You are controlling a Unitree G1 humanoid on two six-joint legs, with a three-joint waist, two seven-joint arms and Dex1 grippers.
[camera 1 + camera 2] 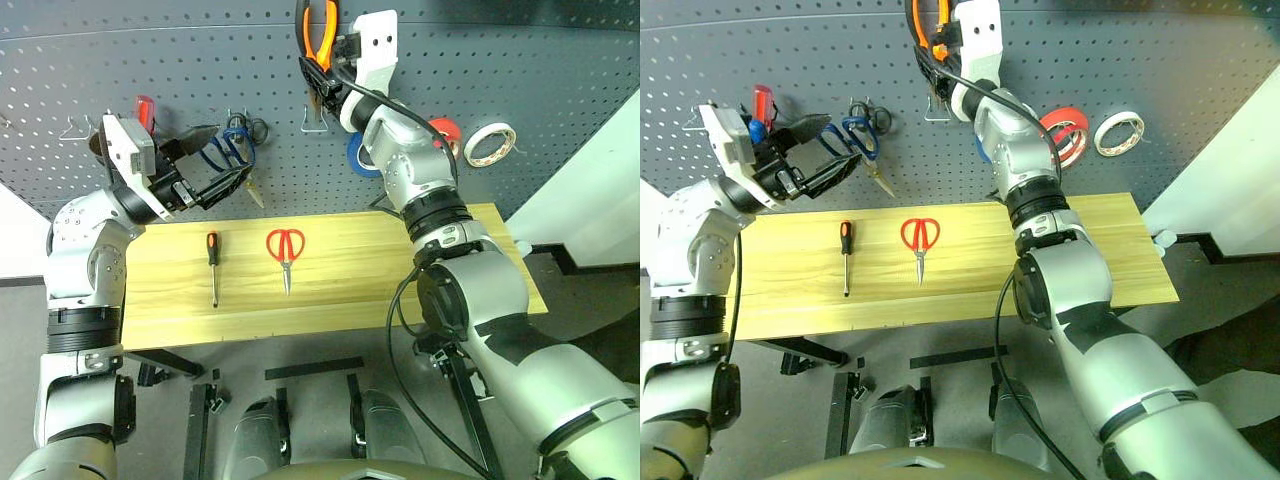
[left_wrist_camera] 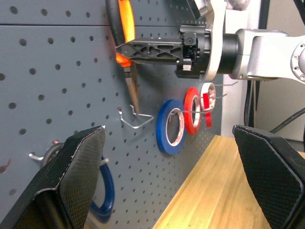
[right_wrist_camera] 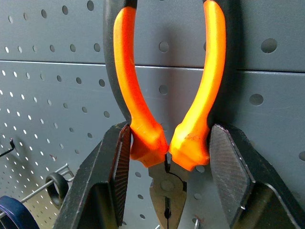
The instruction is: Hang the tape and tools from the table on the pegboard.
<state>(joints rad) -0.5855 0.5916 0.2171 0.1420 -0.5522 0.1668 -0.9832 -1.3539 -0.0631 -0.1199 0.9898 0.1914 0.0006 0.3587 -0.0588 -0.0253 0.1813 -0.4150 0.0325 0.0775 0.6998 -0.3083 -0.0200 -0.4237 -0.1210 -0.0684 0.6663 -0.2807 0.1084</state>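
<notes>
The pliers (image 3: 167, 138) with orange-and-black handles are pinched at the lower handles between the two fingers of the right gripper (image 1: 322, 52), held high against the pegboard (image 1: 180, 80) with the nose pointing down toward a wire hook (image 2: 136, 119); whether the nose touches that hook is hard to tell. The left gripper (image 1: 830, 160) is spread wide and holds nothing, near the blue-handled scissors (image 1: 865, 135) hanging on the board. On the table (image 1: 480, 300) lie the small screwdriver (image 1: 212, 262) and, just beside it, the red-handled scissors (image 1: 286, 250). A blue roll (image 2: 169, 126), red tape (image 2: 192, 110) and a white roll (image 1: 489, 143) hang on the board
</notes>
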